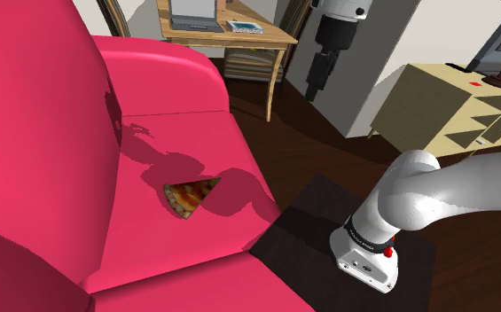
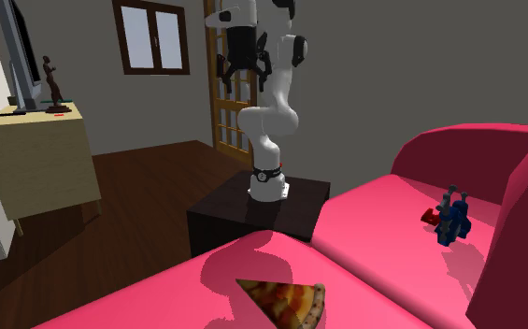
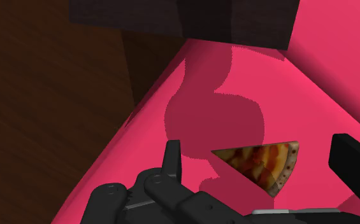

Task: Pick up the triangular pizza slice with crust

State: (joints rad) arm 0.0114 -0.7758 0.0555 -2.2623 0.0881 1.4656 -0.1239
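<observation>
The scene is evenly and fairly brightly lit from above, with flat rendered colour. The pink sofa (image 1: pixel 177 133) is the most vivid surface. Its seat carries the arm's hard-edged shadow, a darker pink blob. In the shoulder view this shadow lies beside the pizza slice (image 1: pixel 190 195), whose colours stay bright. In the wrist view the slice's tip lies in shade while its crust end catches the light. The sofa's backrest darkens towards the second exterior view's right. The dark floor (image 1: pixel 328 151) is dim, and the stand (image 2: pixel 252 210) looks nearly black.
</observation>
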